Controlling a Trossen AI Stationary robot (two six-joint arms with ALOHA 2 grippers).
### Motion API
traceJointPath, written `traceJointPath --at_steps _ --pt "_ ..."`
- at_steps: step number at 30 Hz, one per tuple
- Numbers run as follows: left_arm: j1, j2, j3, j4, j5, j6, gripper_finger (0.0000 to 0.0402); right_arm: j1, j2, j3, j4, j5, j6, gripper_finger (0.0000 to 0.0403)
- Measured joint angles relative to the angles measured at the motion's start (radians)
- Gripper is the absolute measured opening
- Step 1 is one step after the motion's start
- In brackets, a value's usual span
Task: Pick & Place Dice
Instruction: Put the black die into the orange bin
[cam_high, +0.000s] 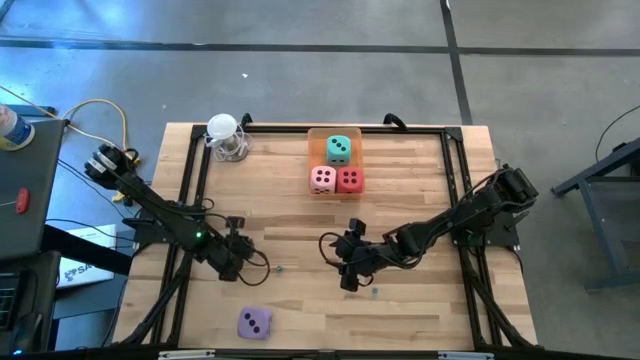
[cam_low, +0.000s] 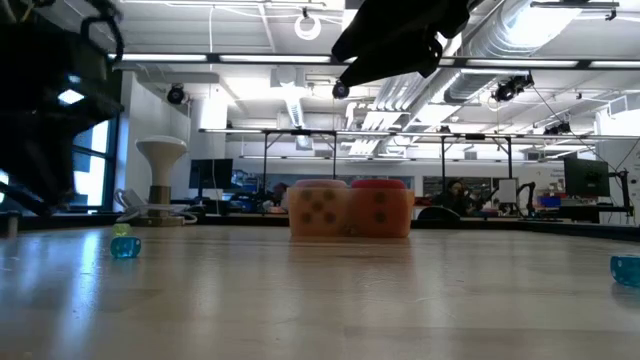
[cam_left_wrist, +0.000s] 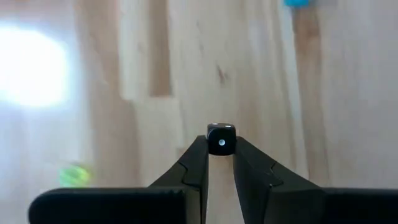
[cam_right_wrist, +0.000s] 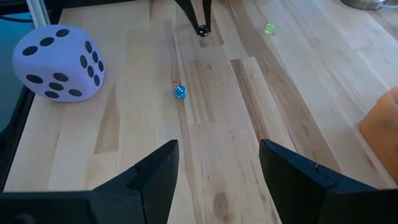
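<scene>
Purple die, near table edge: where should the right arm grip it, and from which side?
Judging by its pose, grip the purple die across two opposite vertical faces, coming straight down from above. It sits flat and alone on the table, with clear wood on all sides. The right end effector is open with nothing between its fingers.

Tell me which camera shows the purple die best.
The right wrist view: the purple die fills its corner, pips sharp on three faces, resting on the table. The high view shows it only small, near the table's front edge. The low and left wrist views do not show it.
</scene>
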Motion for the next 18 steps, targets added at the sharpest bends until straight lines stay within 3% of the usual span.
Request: traceJointPath --at_steps 7,10,14,18 --pt "0.119 -0.001 0.083 0.093 -0.301 0.242 0.0045 0.000 0.000 0.000 0.014 -0.001 0.001 0.0215" --pt "0.231 -0.002 0.091 0.256 -0.324 0.474 0.0045 0.001 0.000 0.000 0.039 -0.020 -0.003 0.0215" --pt "0.427 -0.002 0.091 0.493 -0.175 0.742 0.0045 0.001 0.000 0.000 0.052 -0.045 -0.004 0.0215" --pt "0.678 0.008 0.091 0.684 0.097 0.733 0.0046 0.001 0.000 0.000 0.052 -0.056 -0.004 0.0215"
